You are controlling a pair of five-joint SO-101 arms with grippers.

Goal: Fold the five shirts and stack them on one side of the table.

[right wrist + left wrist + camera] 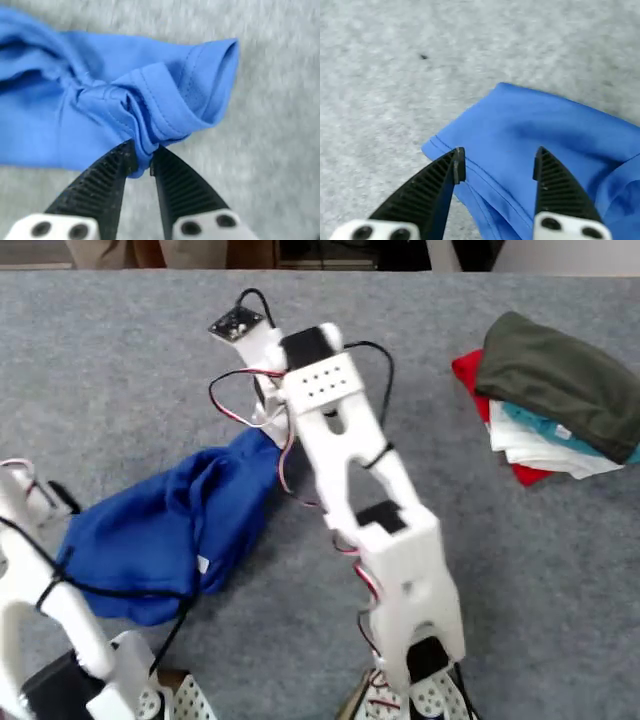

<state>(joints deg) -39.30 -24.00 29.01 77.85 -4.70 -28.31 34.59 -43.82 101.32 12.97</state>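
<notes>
The work surface is a grey, felt-like table covering [120,360], whose far edge runs along the top of the high view.

Stack: four folded shirts [545,405] lie piled at the far right of the table, close to its right edge. From the bottom up they are a red shirt [465,370], a white shirt [530,452], a teal shirt [522,420] and a dark olive shirt [565,375]. The olive shirt overhangs the layers beneath it.

Loose item: a crumpled royal-blue fabric shirt [170,530] lies unfolded at the near left of the table, well apart from the stack. A broad stretch of grey covering separates the two.

Right arm [350,470]: it extends from the near edge across the table to the far end of the blue shirt. The right gripper [141,155] is clamped on a bunched fold of hemmed blue fabric, its jaws nearly together.

Left arm [50,610]: it stands at the near left corner, beside the blue shirt. The left gripper [499,162] hangs with its jaws spread apart over a stitched edge of the blue shirt. Grey covering shows just beyond that edge.
</notes>
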